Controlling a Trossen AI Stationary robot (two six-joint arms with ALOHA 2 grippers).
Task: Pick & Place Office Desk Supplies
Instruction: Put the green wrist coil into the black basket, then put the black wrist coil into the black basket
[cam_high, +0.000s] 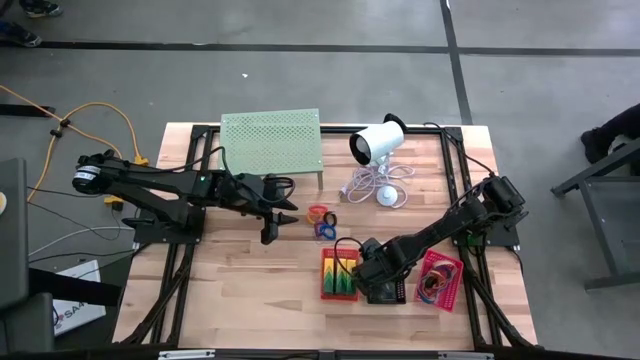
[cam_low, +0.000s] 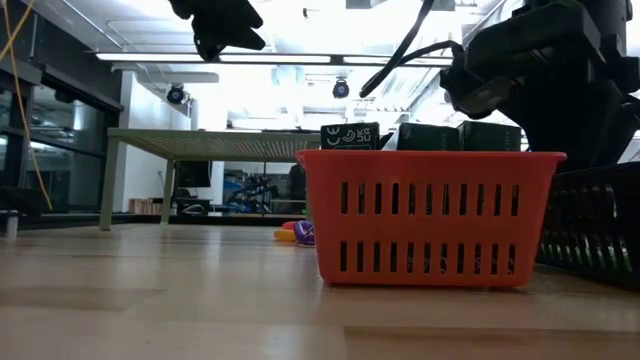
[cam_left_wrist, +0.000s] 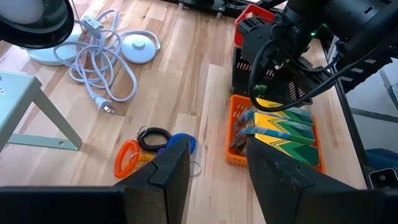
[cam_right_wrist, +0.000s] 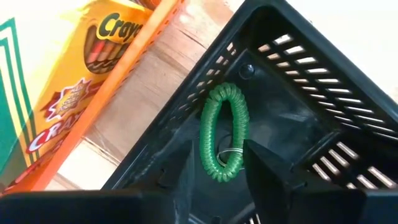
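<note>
The right gripper (cam_right_wrist: 214, 171), fingers apart and empty, hangs inside the black basket (cam_right_wrist: 298, 124) over a green coil loop (cam_right_wrist: 222, 132) lying on its floor: placement looks finished, so retreat comes next. The left gripper (cam_left_wrist: 214, 168), open, hovers above the remaining loops (cam_left_wrist: 152, 148) on the bench (cam_left_wrist: 186, 81).

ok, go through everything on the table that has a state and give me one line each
Red basket: upright, holding crayon packs standing on edge.
Black basket: upright, green coil loop lying inside.
Pink basket: upright, holding coloured bands.
Orange, black and blue coil loops: loose on the table, bunched together.
White desk lamp: standing upright, cable unplugged.
Left end effector: open, empty, above the loops.
Right end effector: open, over the black basket.
</note>
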